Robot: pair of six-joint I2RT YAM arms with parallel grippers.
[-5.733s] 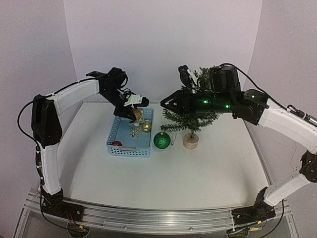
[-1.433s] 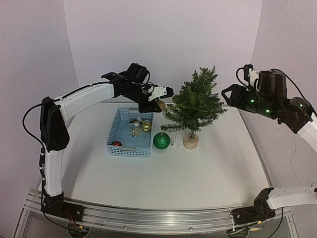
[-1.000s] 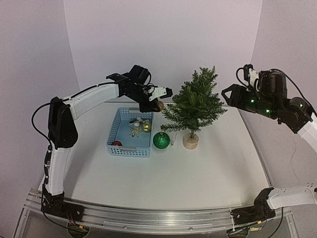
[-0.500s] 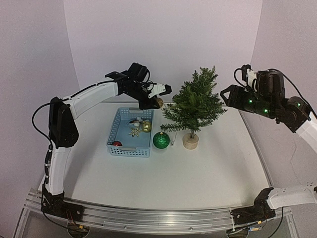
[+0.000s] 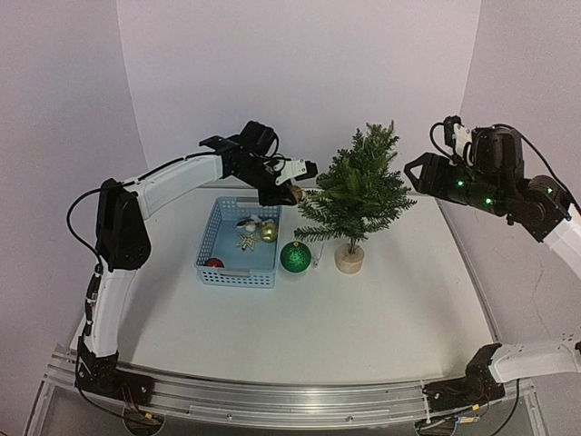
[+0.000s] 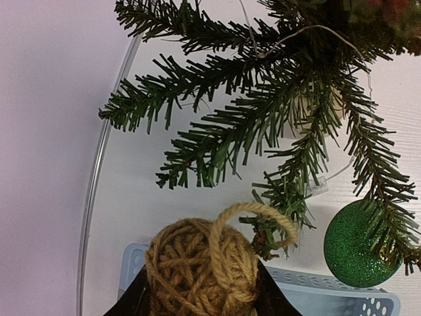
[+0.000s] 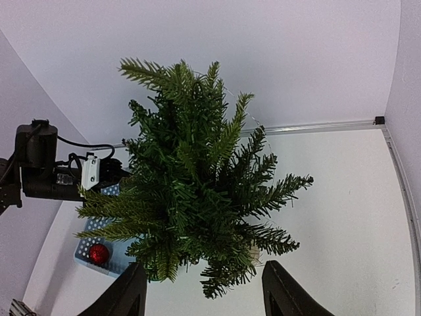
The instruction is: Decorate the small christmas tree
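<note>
Swung up from the basket, the left gripper pinches a twine ball, the tree at 3 o'clock; the right gripper gapes empty.

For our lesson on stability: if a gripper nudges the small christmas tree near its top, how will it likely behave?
Probably tips: the small christmas tree stands tall over a narrow round wooden base. Its thin needle branches would likely flex rather than resist.

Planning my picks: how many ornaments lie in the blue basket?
4: a red ball near-left; a gold star mid-basket; a gold ball and a small white piece behind it. More may be hidden.
</note>
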